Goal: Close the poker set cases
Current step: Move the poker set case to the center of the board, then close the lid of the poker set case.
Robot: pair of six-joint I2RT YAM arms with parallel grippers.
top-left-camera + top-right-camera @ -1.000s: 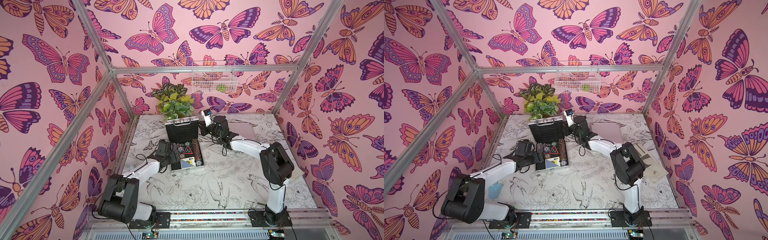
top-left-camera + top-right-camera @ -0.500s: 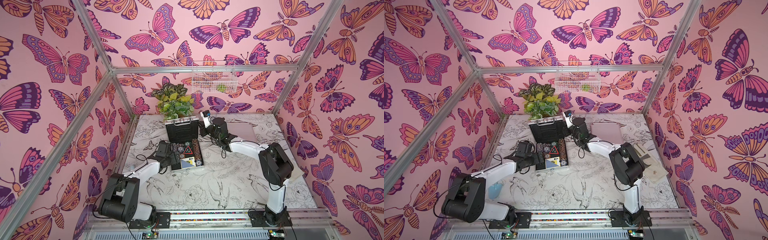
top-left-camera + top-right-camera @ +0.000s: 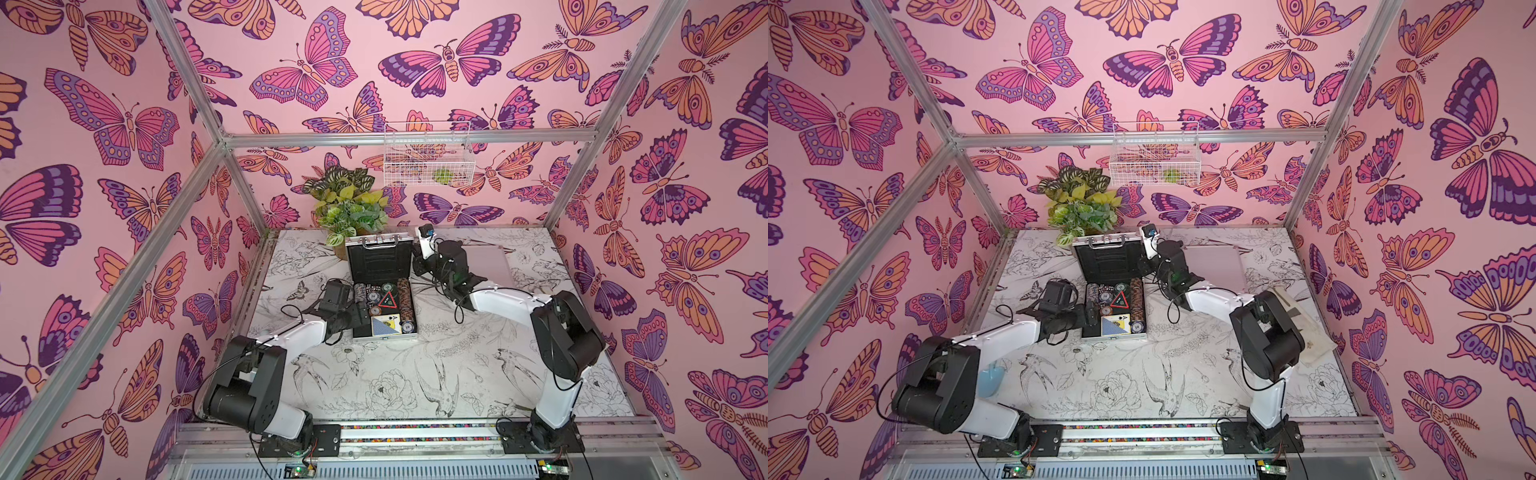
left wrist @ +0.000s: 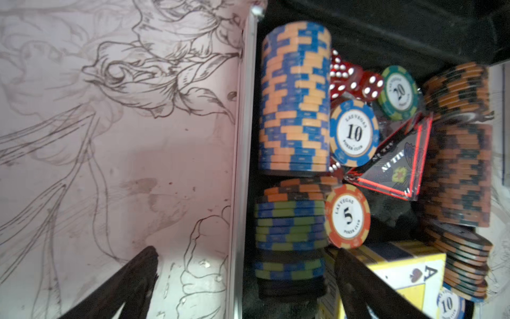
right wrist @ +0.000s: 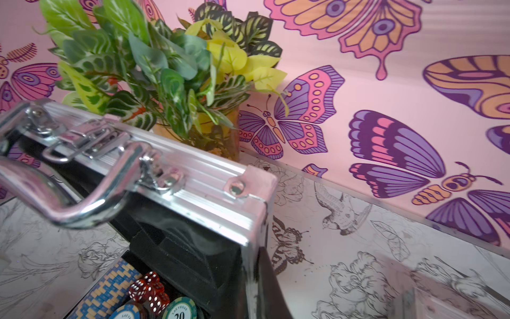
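Observation:
An open poker set case (image 3: pixel 384 337) lies mid-table in both top views, its black-lined lid (image 3: pixel 378 259) (image 3: pixel 1106 262) standing upright and its base full of chips, dice and cards. My left gripper (image 3: pixel 361 309) (image 4: pixel 248 287) is open and straddles the base's left wall, with one finger (image 4: pixel 132 284) over the table and the other finger (image 4: pixel 367 287) inside. My right gripper (image 3: pixel 417 267) (image 5: pixel 265 276) is shut, and one dark finger (image 5: pixel 271 287) lies against the lid's right edge. The second case (image 3: pixel 488 259) (image 3: pixel 1217 266) lies closed on the right.
A potted plant (image 3: pixel 349 203) (image 5: pixel 154 69) stands just behind the lid. A white wire basket (image 3: pixel 428 158) hangs on the back wall. The lid's handle (image 5: pixel 69 204) and latches sit on its top edge. A beige flat board (image 3: pixel 1304 328) lies by the right wall.
My right gripper has shifted slightly right, at the lid's right edge, and closed. The left arm and the lid have shifted slightly right too.

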